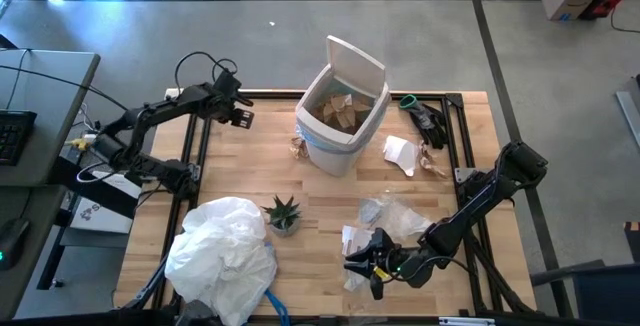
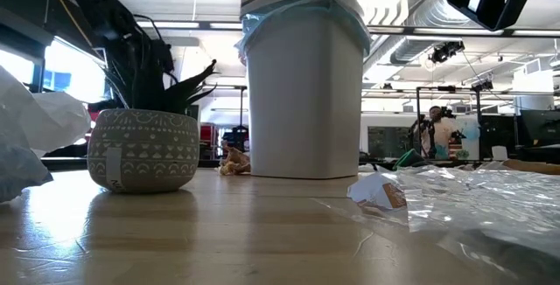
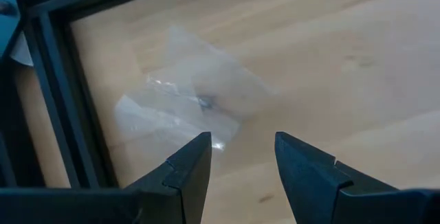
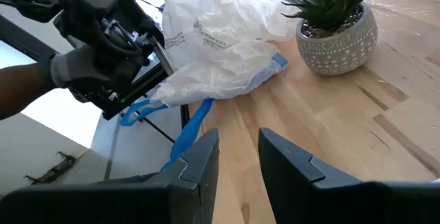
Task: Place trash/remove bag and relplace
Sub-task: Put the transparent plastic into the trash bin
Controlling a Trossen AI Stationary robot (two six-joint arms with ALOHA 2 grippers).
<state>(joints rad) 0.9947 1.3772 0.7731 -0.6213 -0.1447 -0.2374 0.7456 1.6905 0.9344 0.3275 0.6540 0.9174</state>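
A: Near edge first. Right gripper (image 1: 372,269) sits raised at abt 5 o'clock of the table (image 1: 240,156), fingers parted a little, nothing between them. White bag (image 1: 222,246) w/ blue ties lies slumped at 7 o'clock, plant (image 1: 283,213) just beside it.

B: And the trash?

A: Clear wrappers (image 1: 392,216) and white scraps (image 1: 352,238) lie right next to that right gripper, twd centre. Further back, the white bin (image 1: 340,108) at abt 12 o'clock, lid up, light-blue liner (image 2: 302,12) folded over its rim, brown paper (image 1: 338,112) already inside. More scraps at its foot, incl. a white piece (image 1: 400,153) at 2 o'clock.

B: Left side?

A: Left gripper (image 1: 238,109) hovers at 10–11 o'clock, jaws spread, empty. Its wrist cam shows a flat clear wrapper (image 3: 189,97) on the wood by the black frame (image 3: 65,107), just ahead of the tips.

B: So that's the pick, I'd guess.

A: Looks like it. Tip: film's flat and slippery, so come down steep, straddle a raised crease, pinch there. Don't scrape twd the frame rail or it could slide under. Then lift clear before swinging to the bin.
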